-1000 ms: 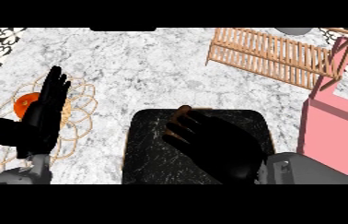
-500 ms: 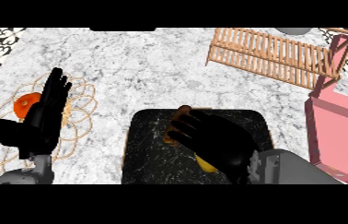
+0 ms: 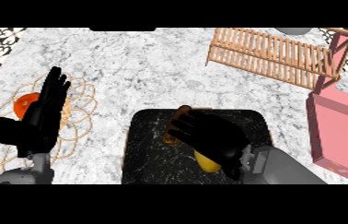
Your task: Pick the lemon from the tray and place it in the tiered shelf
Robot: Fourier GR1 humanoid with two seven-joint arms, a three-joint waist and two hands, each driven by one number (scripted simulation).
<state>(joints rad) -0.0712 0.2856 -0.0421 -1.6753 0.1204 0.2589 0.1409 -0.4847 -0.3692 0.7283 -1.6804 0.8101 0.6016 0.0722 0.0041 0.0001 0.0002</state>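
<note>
1. Where the forearms come in at the lower edge, the right hand [image 3: 207, 135] hangs over the middle of the tray [image 3: 146, 149]. Its fingers are stretched out past the lemon [image 3: 207, 162], whose yellow end shows under the palm.
2. The tray's left half is bare, with free room beside the hand.
3. A brown thing [image 3: 182, 111] lies at the tray's far edge, partly hidden by the fingertips. What it is cannot be told.
4. At the left edge the left hand [image 3: 41, 119] rests open, fingers straight and pressed together, over a wire basket [image 3: 78, 121]. An orange [image 3: 26, 103] lies just beside it.
5. Beyond the tray, the marble counter [image 3: 142, 66] lies bare up to its far edge.
6. The wooden shelf [image 3: 272, 55] stands far right, well apart from the hand. A pink box [image 3: 329, 126] lines the right edge.
</note>
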